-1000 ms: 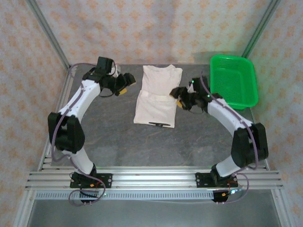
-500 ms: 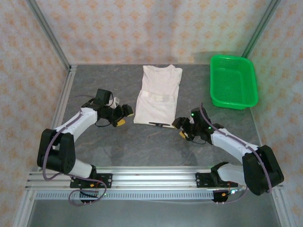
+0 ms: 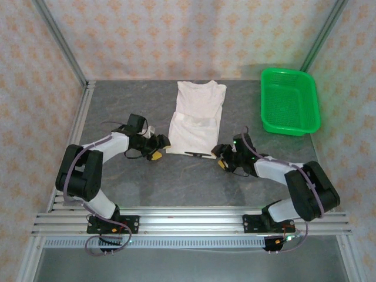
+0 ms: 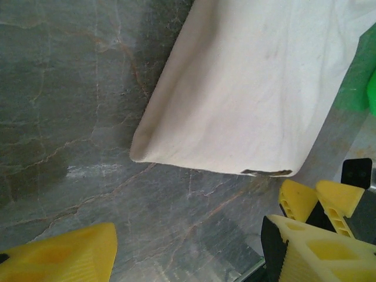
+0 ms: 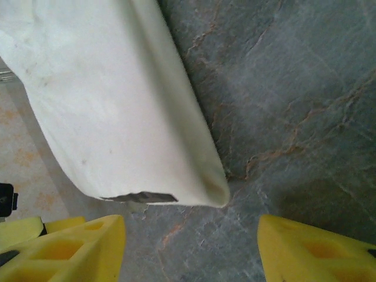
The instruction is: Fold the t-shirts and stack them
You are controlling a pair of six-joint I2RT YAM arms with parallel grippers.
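Grey stone-look table, patterned walls, folded t-shirt — left fingers, right fingers spread apart

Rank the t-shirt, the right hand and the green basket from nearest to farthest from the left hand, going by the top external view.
1. t-shirt: its near left corner lies just beside the left hand, on that hand's right.
2. right hand: across the hem, by the shirt's near right corner.
3. green basket: at the far right, well beyond both.
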